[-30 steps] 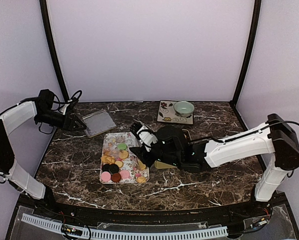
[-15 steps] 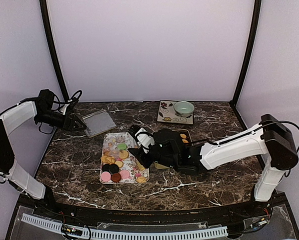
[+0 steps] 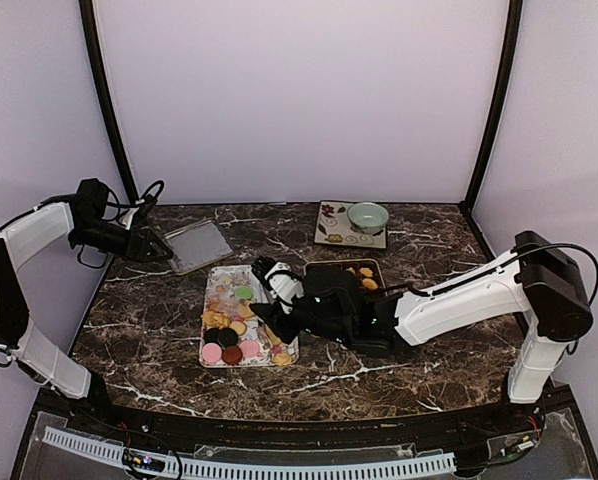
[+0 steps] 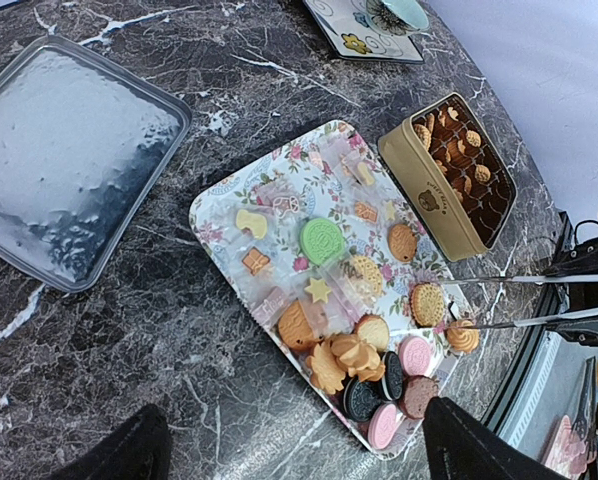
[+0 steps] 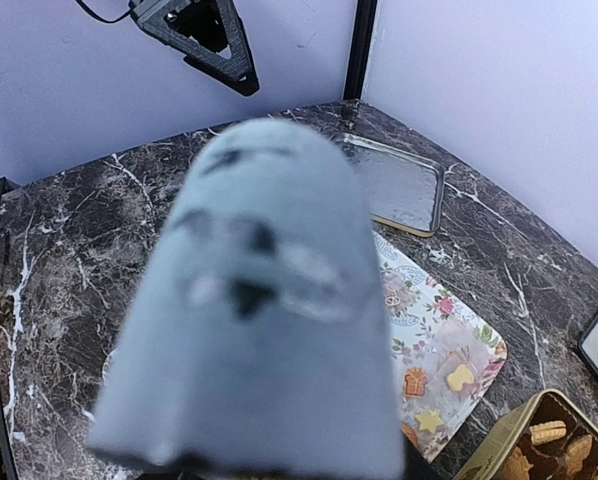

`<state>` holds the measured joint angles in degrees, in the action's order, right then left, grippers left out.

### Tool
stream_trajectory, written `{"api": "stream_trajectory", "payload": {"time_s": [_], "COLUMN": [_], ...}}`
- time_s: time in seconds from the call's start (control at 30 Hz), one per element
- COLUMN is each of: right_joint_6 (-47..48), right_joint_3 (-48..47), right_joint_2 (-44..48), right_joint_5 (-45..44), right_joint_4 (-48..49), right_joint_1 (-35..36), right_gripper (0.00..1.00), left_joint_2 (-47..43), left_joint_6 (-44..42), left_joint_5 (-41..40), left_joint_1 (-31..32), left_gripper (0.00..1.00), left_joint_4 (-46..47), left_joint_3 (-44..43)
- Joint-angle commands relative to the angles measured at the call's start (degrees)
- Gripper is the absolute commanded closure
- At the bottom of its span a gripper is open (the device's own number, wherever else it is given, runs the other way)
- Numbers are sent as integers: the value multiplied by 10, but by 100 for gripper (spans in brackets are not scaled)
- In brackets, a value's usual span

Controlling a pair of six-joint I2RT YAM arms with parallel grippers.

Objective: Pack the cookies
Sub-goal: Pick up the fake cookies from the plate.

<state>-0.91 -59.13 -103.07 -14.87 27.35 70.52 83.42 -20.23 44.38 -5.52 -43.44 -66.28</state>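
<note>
The cookies (image 3: pixel 229 335) lie on a flowery tray (image 3: pixel 219 275) mid-table: tan shaped ones, pink and dark discs, one green. They also show in the left wrist view (image 4: pixel 364 355), on the tray (image 4: pixel 219 215). More cookies (image 3: pixel 364 272) sit in the gold tin (image 3: pixel 319 266), which stands right of the tray (image 4: pixel 409 170). My right gripper (image 3: pixel 262 305) hangs over the tray's right half. In the right wrist view a blurred grey-blue shape (image 5: pixel 259 300) close to the lens hides its jaws. My left gripper (image 3: pixel 159 250) is open and empty at the far left (image 4: pixel 291 410).
A silver tin lid (image 3: pixel 199 243) lies beside my left gripper, also in the left wrist view (image 4: pixel 69 160) and the right wrist view (image 5: pixel 394 185). A patterned plate with a green bowl (image 3: pixel 367 216) stands at the back. Dark posts and pale walls bound the marble table.
My right arm has moved slightly left over the tray, and more of the gold tin now shows. The left arm has not moved.
</note>
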Motion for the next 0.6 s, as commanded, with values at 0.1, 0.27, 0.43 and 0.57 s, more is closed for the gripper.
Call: {"api": "stream_trajectory", "payload": {"time_s": [0.1, 0.27, 0.43, 0.57], "right_joint_6": [23, 27, 26, 30], "right_joint_3": [1, 0, 14, 51], "right_joint_2": [13, 53, 111, 179], "right_joint_5": [-38, -42, -42, -58], "right_joint_4": [19, 19, 18, -3], "right_joint_1": [6, -6, -28, -54], "right_gripper": [63, 69, 71, 72], "left_joint_2": [-21, -25, -25, -25], "left_joint_6": [-4, -6, -5, -4], "left_joint_5": [13, 11, 11, 11], "left_joint_1": [-4, -3, -3, -4], "left_gripper": [10, 10, 10, 10], "left_joint_4": [-14, -15, -15, -15], "left_joint_3": [-7, -7, -8, -9]}}
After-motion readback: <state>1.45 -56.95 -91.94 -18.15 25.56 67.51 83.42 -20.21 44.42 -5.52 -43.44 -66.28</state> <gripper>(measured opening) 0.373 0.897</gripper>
